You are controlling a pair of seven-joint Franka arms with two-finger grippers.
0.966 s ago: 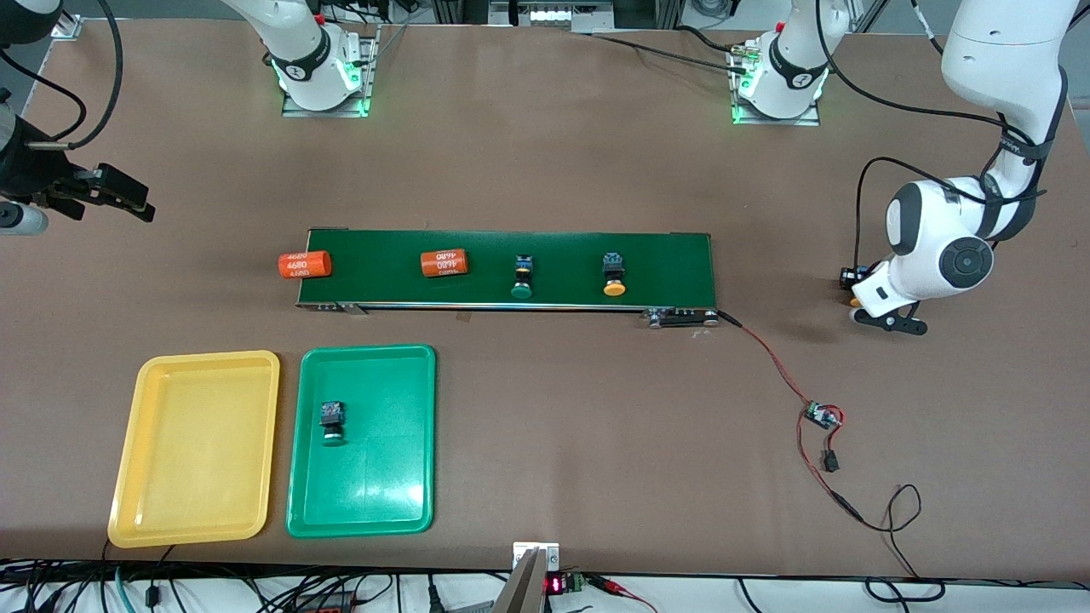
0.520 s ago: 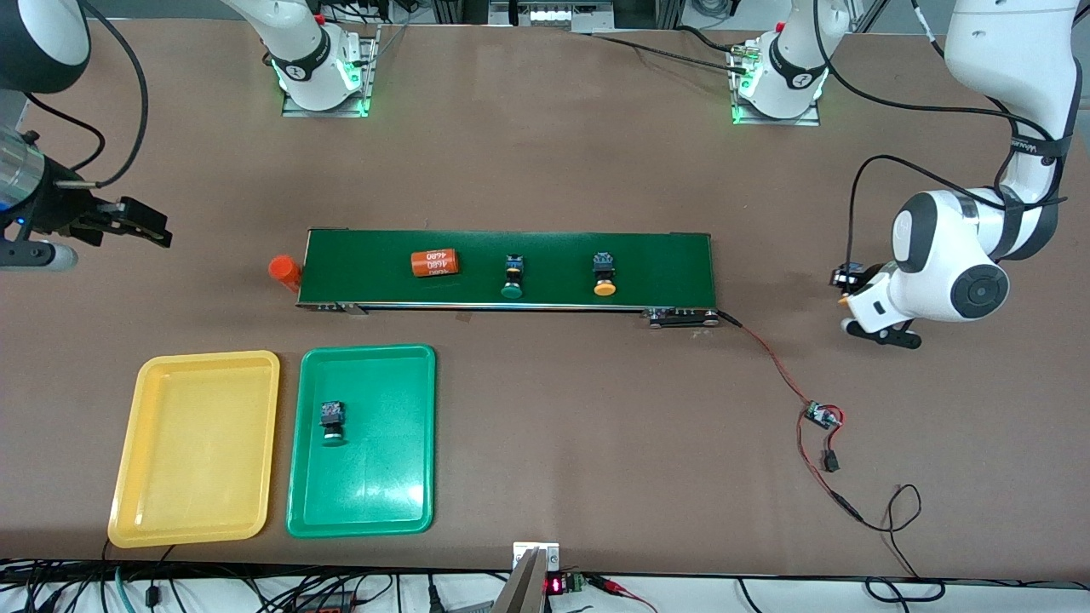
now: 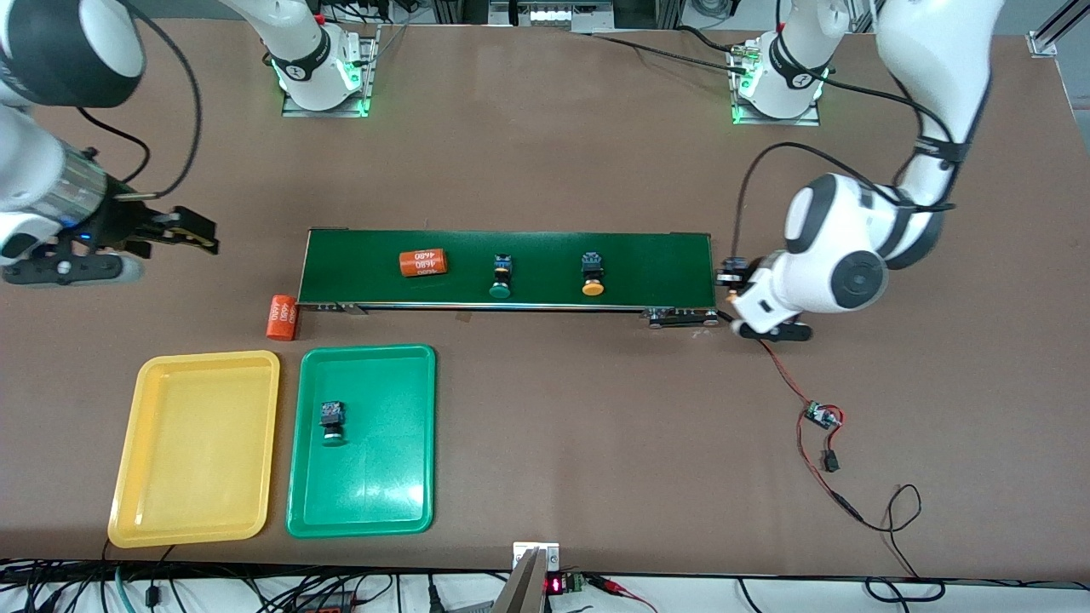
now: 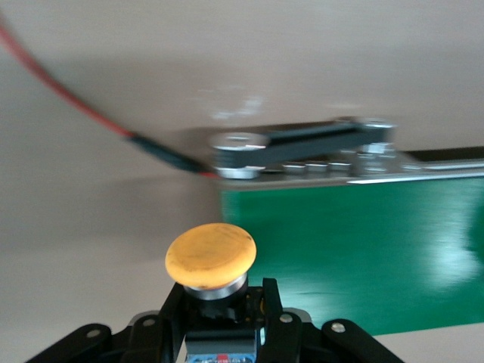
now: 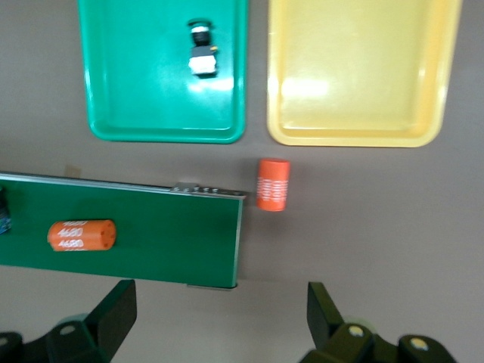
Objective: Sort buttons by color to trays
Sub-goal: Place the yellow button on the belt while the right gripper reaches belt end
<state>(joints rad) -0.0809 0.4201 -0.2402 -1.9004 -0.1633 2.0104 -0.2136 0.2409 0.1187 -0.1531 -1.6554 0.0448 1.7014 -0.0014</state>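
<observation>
My left gripper (image 3: 734, 286) is shut on a yellow-capped button (image 4: 210, 260), just off the left arm's end of the belt. A green-capped button (image 3: 500, 277) and another yellow-capped button (image 3: 593, 275) ride on the belt. A second green-capped button (image 3: 331, 423) lies in the green tray (image 3: 383, 485), and it also shows in the right wrist view (image 5: 202, 47). The yellow tray (image 3: 196, 460) beside it holds nothing. My right gripper (image 3: 194, 235) is open over the table off the right arm's end of the belt, with nothing between its fingers (image 5: 113, 306).
The dark-green conveyor belt (image 3: 664, 255) crosses the table's middle. One orange "4680" cylinder (image 3: 423, 262) lies on it. Another orange cylinder (image 3: 282, 317) lies on the table by the belt's end, near the yellow tray. A red wire with a small circuit board (image 3: 822, 415) trails from the belt.
My left gripper has carried its button in to the belt's end. My right gripper has moved toward the belt. The belt's load has shifted toward the right arm's end, and one orange cylinder has dropped off.
</observation>
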